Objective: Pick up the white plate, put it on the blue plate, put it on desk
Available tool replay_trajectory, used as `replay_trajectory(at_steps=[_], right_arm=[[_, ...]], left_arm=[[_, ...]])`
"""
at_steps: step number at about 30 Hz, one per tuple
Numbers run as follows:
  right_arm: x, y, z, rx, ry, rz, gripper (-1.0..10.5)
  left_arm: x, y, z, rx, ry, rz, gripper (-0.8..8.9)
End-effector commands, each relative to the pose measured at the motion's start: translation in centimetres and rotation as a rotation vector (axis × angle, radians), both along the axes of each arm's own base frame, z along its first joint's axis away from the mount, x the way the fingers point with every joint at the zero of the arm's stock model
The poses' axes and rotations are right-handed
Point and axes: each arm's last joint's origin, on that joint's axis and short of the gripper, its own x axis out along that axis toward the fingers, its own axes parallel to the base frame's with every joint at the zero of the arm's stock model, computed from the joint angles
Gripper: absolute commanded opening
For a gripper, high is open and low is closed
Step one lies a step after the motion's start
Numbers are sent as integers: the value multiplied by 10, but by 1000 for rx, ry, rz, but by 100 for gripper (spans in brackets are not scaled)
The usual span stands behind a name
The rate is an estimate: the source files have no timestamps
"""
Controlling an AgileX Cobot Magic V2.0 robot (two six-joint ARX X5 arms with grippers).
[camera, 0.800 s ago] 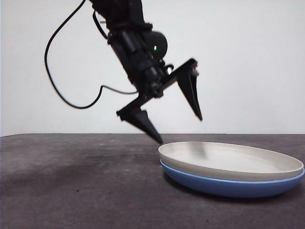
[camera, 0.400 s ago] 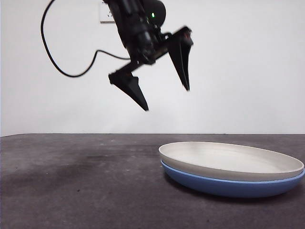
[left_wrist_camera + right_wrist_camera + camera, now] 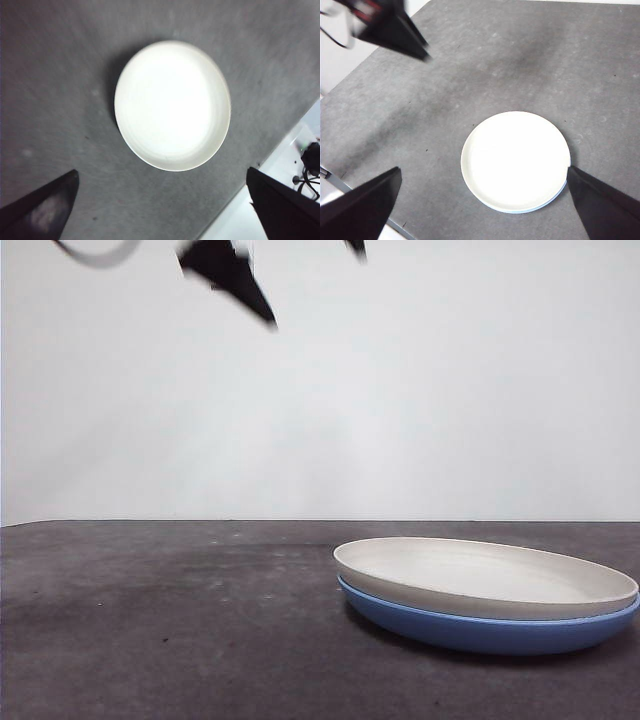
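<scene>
The white plate (image 3: 480,575) lies nested on the blue plate (image 3: 490,632) at the right of the desk (image 3: 150,620). My left gripper (image 3: 316,290) is high above them, open and empty, with only its black tips showing at the front view's upper edge. Its wrist view looks straight down on the white plate (image 3: 172,105), which hides the blue one. My right gripper (image 3: 483,169) also hangs high over the stack, open and empty. There the blue plate (image 3: 542,206) shows only as a thin crescent under the white plate (image 3: 515,160). One left finger (image 3: 395,32) also appears in that view.
The desk's edge (image 3: 260,165) runs close to the plates on one side, with white floor and a cable beyond it. Another desk edge (image 3: 365,202) shows in the right wrist view. A plain white wall (image 3: 450,390) stands behind the desk.
The left gripper has risen from just beside the white plate's rim up and leftward to the top of the front view, staying open. The stacked plates have not moved.
</scene>
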Motion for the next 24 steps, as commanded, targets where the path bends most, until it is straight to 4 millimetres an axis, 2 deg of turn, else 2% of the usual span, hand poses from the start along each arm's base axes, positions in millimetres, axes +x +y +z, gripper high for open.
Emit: replay_trajectory(at_steps=[1, 6, 9, 11, 16, 24], right_arm=[[-1, 0, 6, -6, -39, -3, 619], [0, 0, 7, -6, -46, -13, 619], [0, 0, 7, -4, -42, -18, 619], [2, 0, 7, -3, -33, -20, 619], [8, 1, 6, -1, -5, -28, 619], [20, 4, 0, -21, 79, -28, 619]], left_arm=[[-18, 13, 24, -13, -69, -12, 653], [-61, 45, 66, -88, -196, -26, 653], [-88, 64, 82, -119, -260, -39, 653], [-106, 77, 86, -127, -286, -50, 653], [-146, 106, 77, -131, -318, -60, 653], [-201, 145, 37, -172, -384, -58, 653]])
